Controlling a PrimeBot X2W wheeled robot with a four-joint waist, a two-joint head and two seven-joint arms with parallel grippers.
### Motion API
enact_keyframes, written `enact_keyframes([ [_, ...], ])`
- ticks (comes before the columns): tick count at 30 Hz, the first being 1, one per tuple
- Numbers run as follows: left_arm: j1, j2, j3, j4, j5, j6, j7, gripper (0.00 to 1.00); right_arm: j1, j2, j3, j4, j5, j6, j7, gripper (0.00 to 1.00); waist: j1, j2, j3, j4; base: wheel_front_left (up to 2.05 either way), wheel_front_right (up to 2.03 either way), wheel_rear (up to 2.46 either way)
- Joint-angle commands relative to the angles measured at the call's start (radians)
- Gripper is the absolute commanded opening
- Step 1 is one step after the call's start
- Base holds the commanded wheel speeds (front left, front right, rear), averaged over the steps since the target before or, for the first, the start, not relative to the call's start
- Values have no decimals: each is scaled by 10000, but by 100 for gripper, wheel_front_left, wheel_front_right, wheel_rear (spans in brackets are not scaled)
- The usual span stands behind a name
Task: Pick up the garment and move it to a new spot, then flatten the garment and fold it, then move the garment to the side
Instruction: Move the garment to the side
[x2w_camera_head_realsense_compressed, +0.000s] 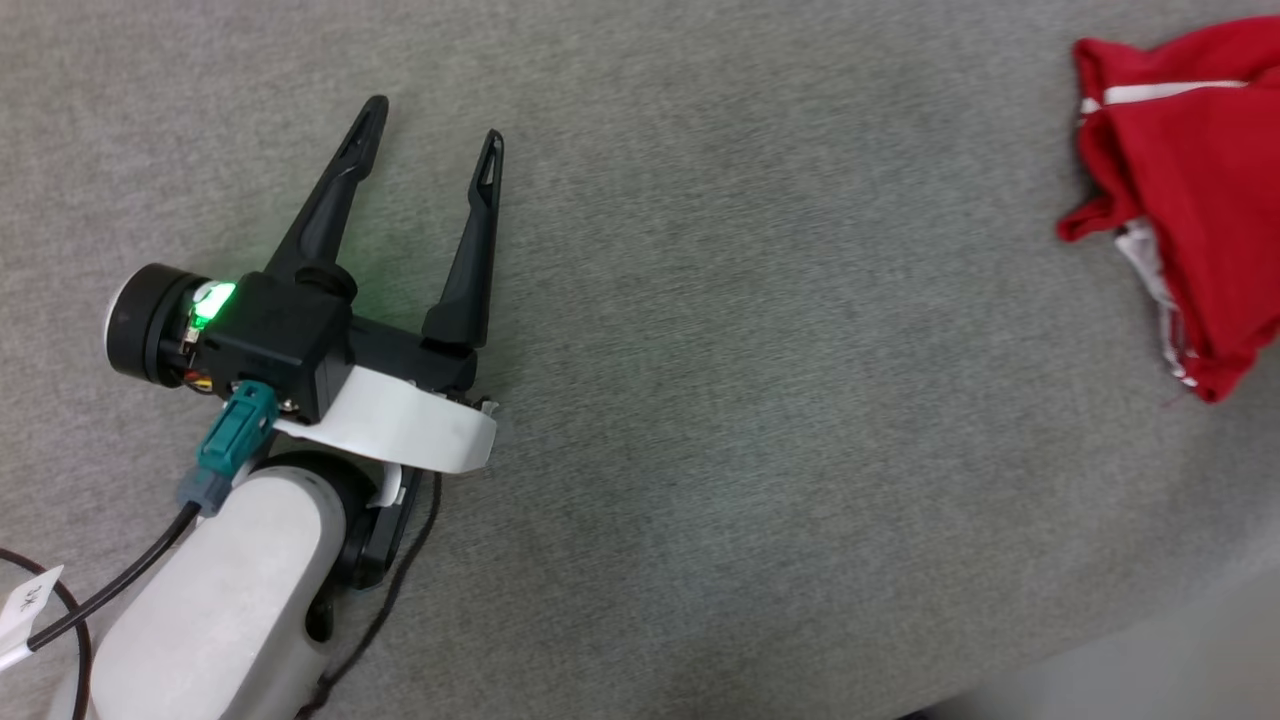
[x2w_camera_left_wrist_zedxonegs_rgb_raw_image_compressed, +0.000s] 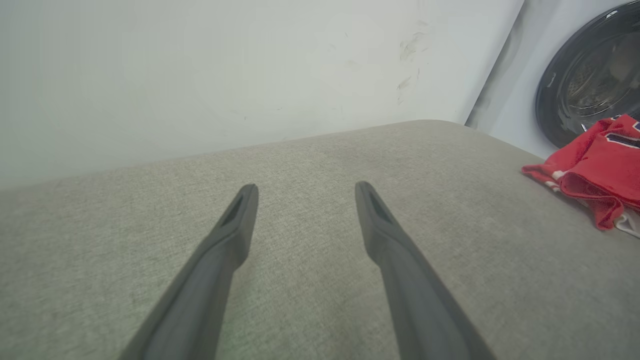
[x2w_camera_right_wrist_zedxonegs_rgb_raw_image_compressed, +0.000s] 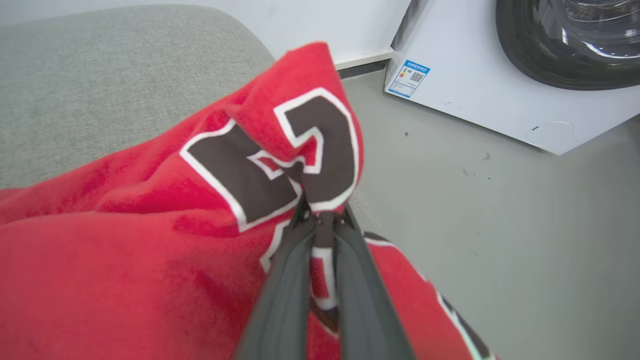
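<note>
The right gripper (x2w_camera_right_wrist_zedxonegs_rgb_raw_image_compressed: 322, 216) clamps the red jersey T-shirt (x2w_camera_right_wrist_zedxonegs_rgb_raw_image_compressed: 125, 260) by its black, white-outlined print; the shirt lies on the grey cushion (x2w_camera_head_realsense_compressed: 700, 400), upper right in the head view. The left gripper (x2w_camera_head_realsense_compressed: 434, 118) gapes empty. The blue label (x2w_camera_right_wrist_zedxonegs_rgb_raw_image_compressed: 408, 78) on the washing machine (x2w_camera_right_wrist_zedxonegs_rgb_raw_image_compressed: 500, 105) is too small to read.

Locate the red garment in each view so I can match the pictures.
Head view: garment at far right edge, upper half.
Left wrist view: garment at right edge, below the washer door.
Right wrist view: garment lower left and centre, pinched by the right hand.
Shared landmark: grey fabric surface.
</note>
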Motion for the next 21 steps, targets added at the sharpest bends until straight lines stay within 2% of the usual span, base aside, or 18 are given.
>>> enact_keyframes([
  [1,-126,42,-16,-8,53,-14,27,100,-204,-8,-175,213,-218,-7,-303,96,-2,-1,195,169,0,0,0],
  [2,-164,37,-26,17,54,-28,31,100,-238,80,-346,505,-374,-7,-547,100,-2,-1,203,191,0,0,0],
  [6,-122,-7,-20,159,-39,-27,-70,100,-428,55,-1054,1398,-1118,-7,-1448,100,-2,-1,-14,215,0,0,0],
  [10,277,-136,14,441,-226,52,-348,100,-501,50,-1321,1762,-1546,-7,-1901,100,-2,-1,-672,204,0,0,0],
  [15,992,-389,127,909,-648,187,-835,100,196,379,-912,1403,-1797,-7,-2220,100,-2,-1,-1904,290,0,0,0],
  [21,2097,-670,384,1350,-1210,410,-1304,100,1582,904,-161,288,-1703,-7,-2333,100,-2,-1,-3352,671,0,0,0],
])
